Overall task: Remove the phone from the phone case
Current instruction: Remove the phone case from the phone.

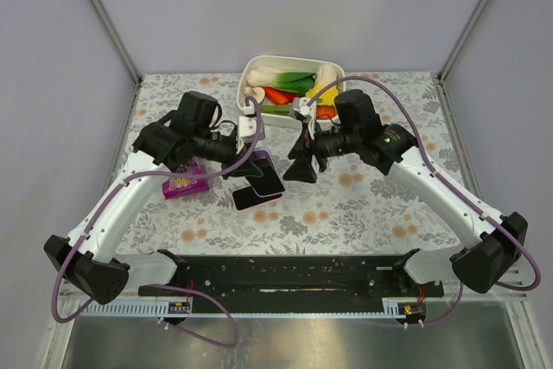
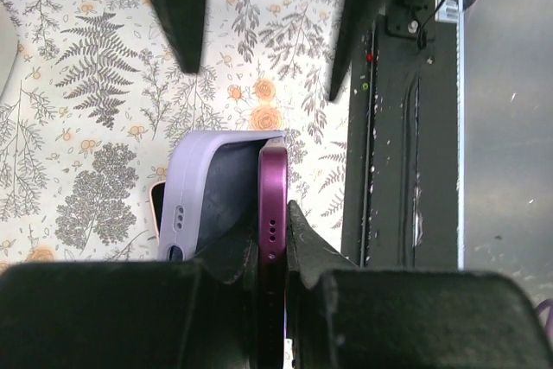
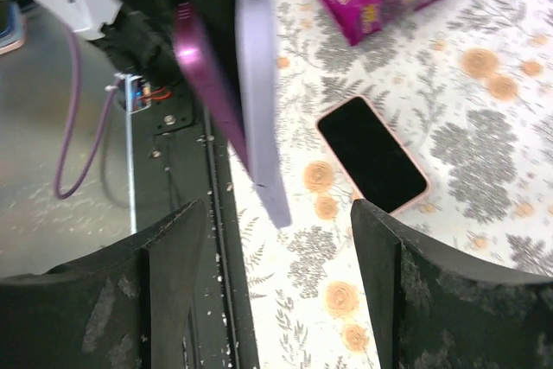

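My left gripper (image 2: 272, 244) is shut on the edge of a dark purple phone (image 2: 273, 196) and holds it above the table. The lavender case (image 2: 194, 187) is peeled away from the phone on one side and still meets it at the far end. One finger sits between case and phone. In the top view the phone (image 1: 270, 175) hangs between both grippers, with the left gripper (image 1: 244, 167) on its left. My right gripper (image 1: 302, 167) is open and empty just right of it. In the right wrist view its jaws (image 3: 276, 213) stand wide below the case (image 3: 259, 84) and phone (image 3: 203, 66).
A second phone in a pink case (image 3: 371, 153) lies screen up on the table under the held phone (image 1: 255, 199). A magenta snack bag (image 1: 184, 183) lies to the left. A white bin (image 1: 259, 71) of vegetables stands at the back. A black rail (image 1: 285, 274) runs along the near edge.
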